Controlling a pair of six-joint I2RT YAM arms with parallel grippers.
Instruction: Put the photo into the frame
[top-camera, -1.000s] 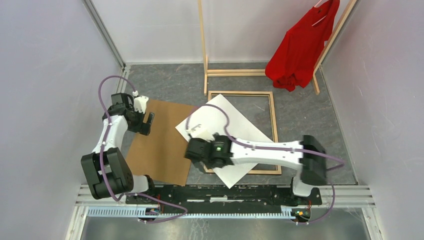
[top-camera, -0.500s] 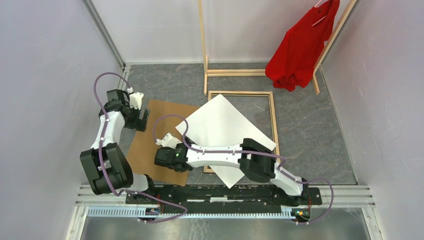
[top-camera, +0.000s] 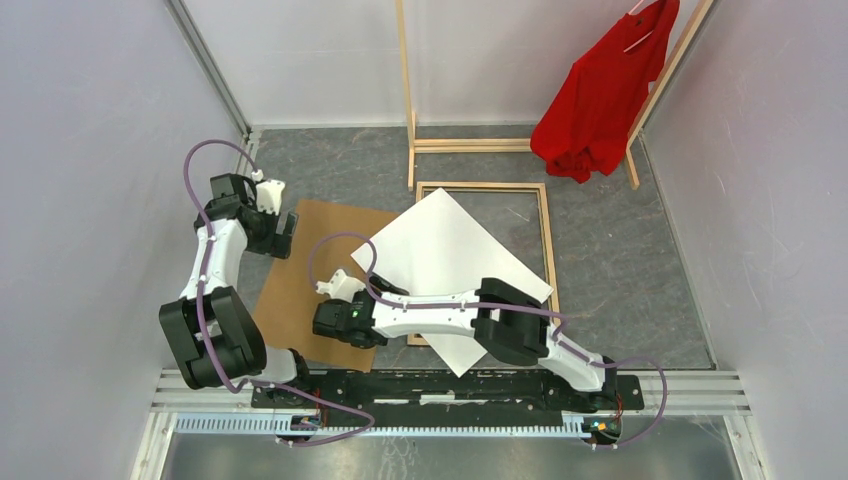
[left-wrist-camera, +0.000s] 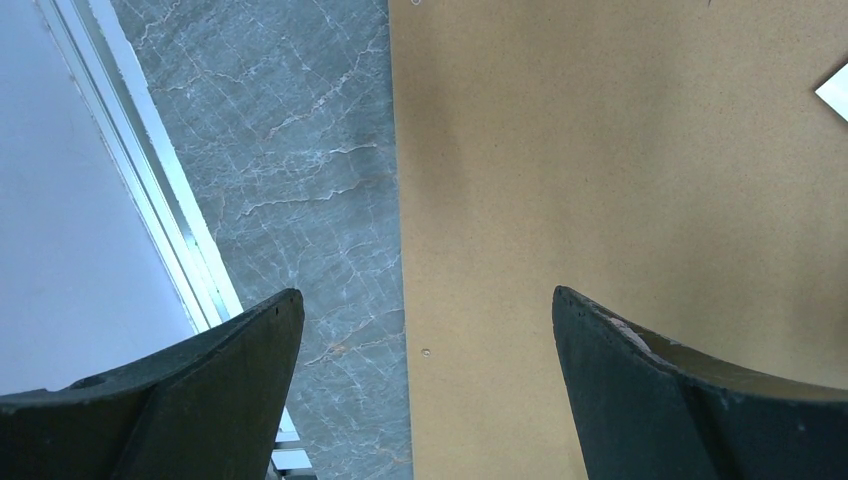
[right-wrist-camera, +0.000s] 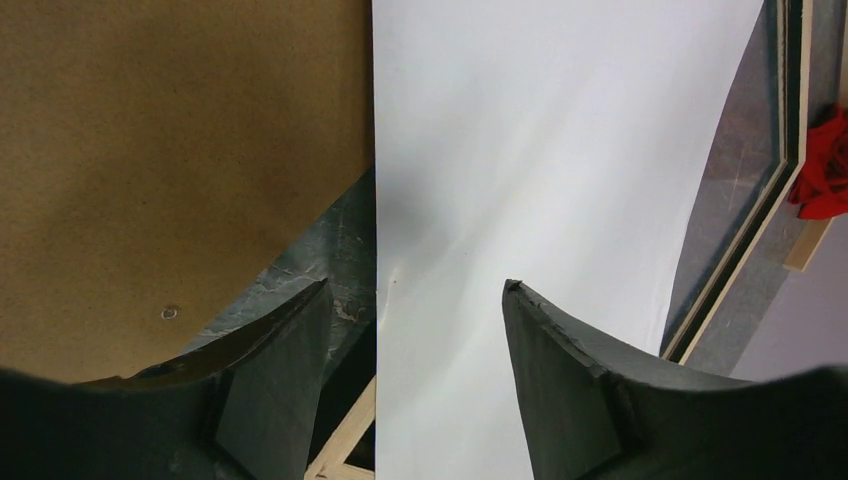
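Note:
The photo (top-camera: 450, 262) lies white back up, skewed across the frame (top-camera: 547, 245), whose light wood back faces up. My right gripper (top-camera: 330, 318) hangs low at the photo's near-left edge. In the right wrist view that gripper (right-wrist-camera: 416, 283) is open, and the photo's (right-wrist-camera: 560, 180) straight left edge runs between its fingers. One finger (right-wrist-camera: 285, 350) is over dark floor, the other over white paper. The frame's rail (right-wrist-camera: 745, 240) shows at the far right. My left gripper (top-camera: 283, 232) is wide open over the board's left edge (left-wrist-camera: 427, 291), holding nothing.
A brown backing board (top-camera: 315, 290) lies left of the photo, its edge beside grey marbled floor (left-wrist-camera: 300, 150). A tall wooden rack (top-camera: 470, 145) with a red shirt (top-camera: 600, 95) stands at the back. Walls close in on both sides.
My right arm swung left and lower, from above the photo to its near-left edge by the board, and its jaws narrowed somewhat. The left gripper drifted slightly left and farther.

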